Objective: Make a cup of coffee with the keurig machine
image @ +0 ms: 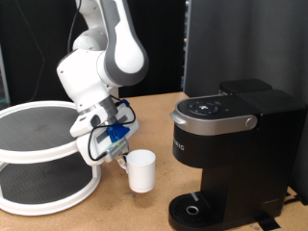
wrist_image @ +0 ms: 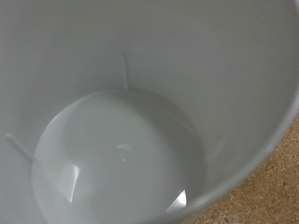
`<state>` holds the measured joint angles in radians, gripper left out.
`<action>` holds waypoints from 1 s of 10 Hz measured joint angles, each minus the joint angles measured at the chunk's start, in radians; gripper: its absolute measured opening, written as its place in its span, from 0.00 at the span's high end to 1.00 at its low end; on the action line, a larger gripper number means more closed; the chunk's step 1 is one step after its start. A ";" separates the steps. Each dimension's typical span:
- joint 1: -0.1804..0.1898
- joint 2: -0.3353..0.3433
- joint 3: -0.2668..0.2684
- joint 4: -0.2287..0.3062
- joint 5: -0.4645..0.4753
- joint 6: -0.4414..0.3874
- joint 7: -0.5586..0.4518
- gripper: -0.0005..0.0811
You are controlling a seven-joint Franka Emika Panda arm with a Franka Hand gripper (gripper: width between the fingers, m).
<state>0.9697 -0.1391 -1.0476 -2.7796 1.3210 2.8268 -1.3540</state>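
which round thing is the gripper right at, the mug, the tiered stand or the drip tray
The white mug. The gripper sits at its handle, and the wrist view looks straight into it. The tiered stand lies beside, the drip tray farther off.

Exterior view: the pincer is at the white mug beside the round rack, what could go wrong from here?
1. The pincer grips the handle of the cup, but the cup could tip or slip.
2. The two-tier rack stands close beside it; a swing could knock it.
3. The keurig machine has little room above its drip tray, so the cup could bump it.
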 joint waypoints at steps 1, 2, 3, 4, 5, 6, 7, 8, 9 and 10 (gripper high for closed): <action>0.005 0.010 0.001 0.007 0.015 -0.007 -0.001 0.90; 0.010 0.016 0.002 0.013 0.026 -0.014 -0.001 0.90; 0.014 0.021 0.003 0.020 0.037 -0.021 -0.002 0.90; 0.017 0.030 0.005 0.027 0.047 -0.029 -0.002 0.90; 0.022 0.041 0.009 0.034 0.058 -0.035 -0.002 0.90; 0.026 0.051 0.014 0.041 0.068 -0.041 -0.002 0.90; 0.030 0.064 0.018 0.048 0.079 -0.047 -0.002 0.90; 0.034 0.075 0.024 0.055 0.094 -0.053 -0.002 0.90; 0.036 0.088 0.034 0.063 0.110 -0.062 -0.002 0.90; 0.038 0.101 0.045 0.071 0.125 -0.070 -0.002 0.90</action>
<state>1.0078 -0.0378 -1.0024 -2.7086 1.4461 2.7572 -1.3564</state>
